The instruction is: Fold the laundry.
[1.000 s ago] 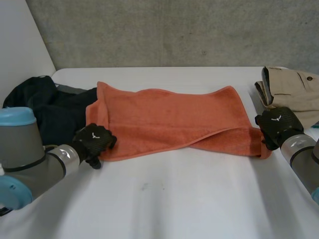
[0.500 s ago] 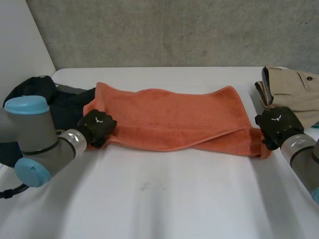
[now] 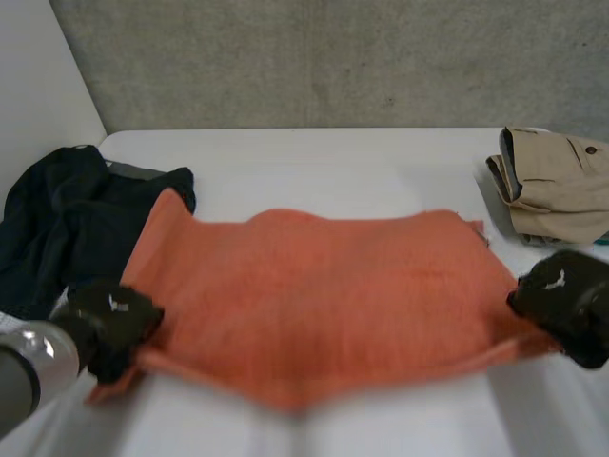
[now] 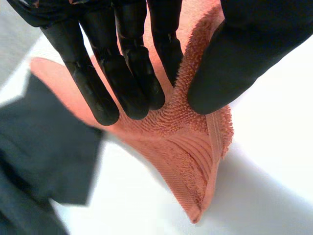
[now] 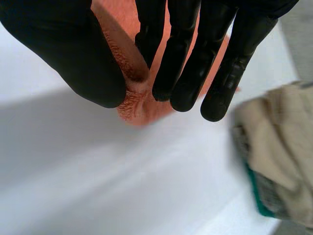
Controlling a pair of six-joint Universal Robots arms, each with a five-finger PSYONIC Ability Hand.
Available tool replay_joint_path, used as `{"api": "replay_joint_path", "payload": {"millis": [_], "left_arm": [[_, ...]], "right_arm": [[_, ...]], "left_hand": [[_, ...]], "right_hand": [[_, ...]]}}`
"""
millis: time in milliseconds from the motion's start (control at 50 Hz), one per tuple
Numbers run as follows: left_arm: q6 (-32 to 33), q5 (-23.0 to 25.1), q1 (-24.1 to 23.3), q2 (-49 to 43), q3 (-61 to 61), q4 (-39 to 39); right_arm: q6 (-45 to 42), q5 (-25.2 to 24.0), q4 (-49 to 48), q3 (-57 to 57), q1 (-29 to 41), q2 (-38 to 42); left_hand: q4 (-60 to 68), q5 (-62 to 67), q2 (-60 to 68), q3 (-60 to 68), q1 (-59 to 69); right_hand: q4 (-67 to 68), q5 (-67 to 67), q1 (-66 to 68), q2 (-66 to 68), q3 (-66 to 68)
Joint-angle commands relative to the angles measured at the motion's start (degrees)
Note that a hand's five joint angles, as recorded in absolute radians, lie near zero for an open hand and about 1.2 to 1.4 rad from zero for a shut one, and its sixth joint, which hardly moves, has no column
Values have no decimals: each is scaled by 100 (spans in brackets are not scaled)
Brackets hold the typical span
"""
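An orange towel point(image 3: 314, 305) hangs stretched between my two hands above the white table point(image 3: 314, 157). My left hand point(image 3: 112, 324) is shut on the towel's near left corner; its own wrist view has the towel point(image 4: 188, 142) pinched between the fingers point(image 4: 124, 73) and the thumb. My right hand point(image 3: 566, 305) is shut on the near right corner, and in the right wrist view the towel point(image 5: 134, 98) is pinched between thumb and fingers point(image 5: 188, 63). The far edge trails toward the back of the table.
A dark garment point(image 3: 67, 224) lies heaped at the table's left side, seen beside my left hand's fingers as dark cloth point(image 4: 41, 161). Folded beige trousers point(image 3: 557, 181) sit at the right, also past my right hand's fingertips point(image 5: 274, 152).
My left hand closed on the towel's left corner. Both hands then pulled toward the near edge and lifted, so the folded towel opened out and now hangs spread between them.
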Motion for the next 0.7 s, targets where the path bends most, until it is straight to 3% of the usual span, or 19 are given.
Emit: {"api": "replay_joint_path", "payload": {"millis": [20, 140, 220, 300, 400, 500, 600, 700], "left_arm": [[235, -52, 68, -973, 138, 438], [244, -69, -2, -1756, 1324, 1018], [244, -148, -46, -2160, 2493, 1510], [236, -289, -117, -2398, 3863, 2265], [148, -272, -178, -2460, 5375, 3722], [-291, -263, -143, -2390, 5747, 4262], [-897, -79, -108, -2258, 5414, 4008], [-1074, 299, -38, -1749, 4143, 3771]], "right_arm": [[-13, -308, -301, 202, 33, 747], [285, -71, -1337, -351, 68, 1362], [847, 263, -2015, -1395, 296, 1766], [1287, 597, -2594, -2828, 683, 2101], [1542, 729, -4242, -4155, 885, 2110], [1639, 782, -5662, -4210, 894, 1908], [1683, 756, -5646, -3773, 938, 1697], [1701, 730, -5540, -2964, 956, 1583]], "left_hand": [[1136, 1385, 1173, 1198, 1602], [1136, 1385, 1173, 1198, 1602], [1136, 1385, 1173, 1198, 1602], [1136, 1385, 1173, 1198, 1602], [1136, 1385, 1173, 1198, 1602], [1136, 1385, 1173, 1198, 1602], [1136, 1385, 1173, 1198, 1602], [1136, 1385, 1173, 1198, 1602]], "right_hand": [[1183, 1334, 2398, 1302, 1213], [1183, 1334, 2398, 1302, 1213], [1183, 1334, 2398, 1302, 1213], [1183, 1334, 2398, 1302, 1213], [1183, 1334, 2398, 1302, 1213], [1183, 1334, 2398, 1302, 1213], [1183, 1334, 2398, 1302, 1213], [1183, 1334, 2398, 1302, 1213]]}}
